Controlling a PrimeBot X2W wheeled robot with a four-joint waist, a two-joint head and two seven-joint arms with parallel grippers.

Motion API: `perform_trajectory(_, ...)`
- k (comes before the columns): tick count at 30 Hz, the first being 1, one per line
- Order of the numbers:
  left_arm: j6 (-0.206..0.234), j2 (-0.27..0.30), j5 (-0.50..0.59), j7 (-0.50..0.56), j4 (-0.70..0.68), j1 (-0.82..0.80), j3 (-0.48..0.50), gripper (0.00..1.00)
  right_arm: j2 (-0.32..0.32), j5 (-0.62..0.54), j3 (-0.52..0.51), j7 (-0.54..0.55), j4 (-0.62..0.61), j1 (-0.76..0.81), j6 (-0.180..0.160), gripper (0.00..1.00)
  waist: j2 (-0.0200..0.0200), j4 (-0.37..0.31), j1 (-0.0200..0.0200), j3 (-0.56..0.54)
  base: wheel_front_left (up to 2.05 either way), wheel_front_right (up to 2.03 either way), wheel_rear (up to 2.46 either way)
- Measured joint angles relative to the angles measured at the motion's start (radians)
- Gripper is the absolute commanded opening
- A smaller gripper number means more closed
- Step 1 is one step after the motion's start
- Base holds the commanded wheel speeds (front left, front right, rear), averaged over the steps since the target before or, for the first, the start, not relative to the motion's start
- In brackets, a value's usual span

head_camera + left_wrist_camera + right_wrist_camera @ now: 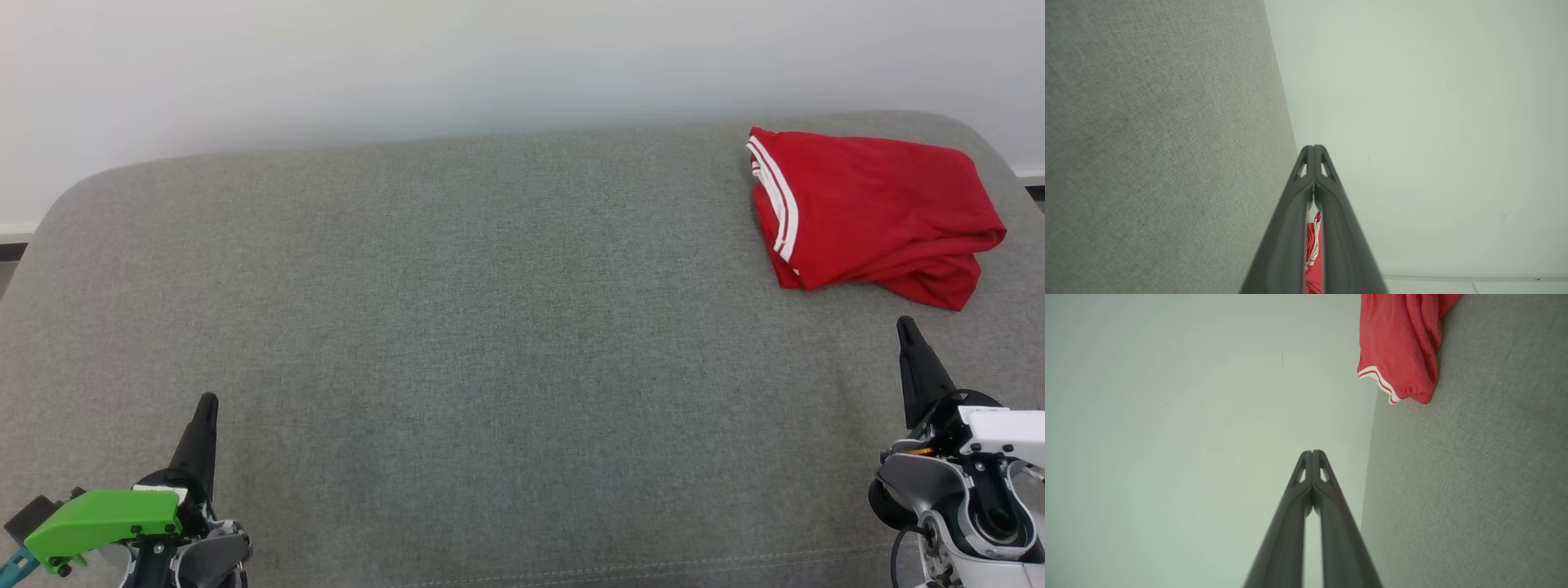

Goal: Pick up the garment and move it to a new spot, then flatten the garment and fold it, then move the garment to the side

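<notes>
- The wide grey fabric-covered table (490, 327) with rounded far corners takes up most of the head view. Its left, right and near sides are cut off by the frame, and a stitched seam runs along it close to the bottom edge.
- A plain pale wall (408, 65) stands behind the table. Where the two meet looks soft and blurred in the head view.
- The red fabric garment (873, 212) with white stripes along one hem lies folded in a loose bundle on the table's far right corner, well apart from the left arm. Its lower layers are hidden under the top one.
- In the right wrist view the garment (1400, 343) is cut off by the top edge. In the left wrist view only a thin sliver of it (1314, 261) shows through the slit between the finger shanks.
- The right end effector (904, 324) sits at the lower right, just short of the garment and not touching it. Its two long dark fingers are pressed together at the tips (1312, 452) and hold nothing. Its white and grey wrist housing (1004, 429) runs out of frame.
- The left end effector (208, 400) sits at the lower left, likewise closed tip to tip (1313, 148) and empty. Both hang above the table.
- A bright green plastic cover (102, 514) sits on the left wrist.
</notes>
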Motion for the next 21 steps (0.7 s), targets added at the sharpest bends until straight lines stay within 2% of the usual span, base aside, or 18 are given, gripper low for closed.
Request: perform_trajectory(21, 0.000, 0.000, 0.000, 0.000, 0.000, 0.000, 0.000, 0.00, 0.000, 0.000, -0.001, 0.000, 0.008, -0.001, 0.002, 0.00, 0.0000, 0.000, 0.0000, 0.000, 0.00, 0.00, 0.00)
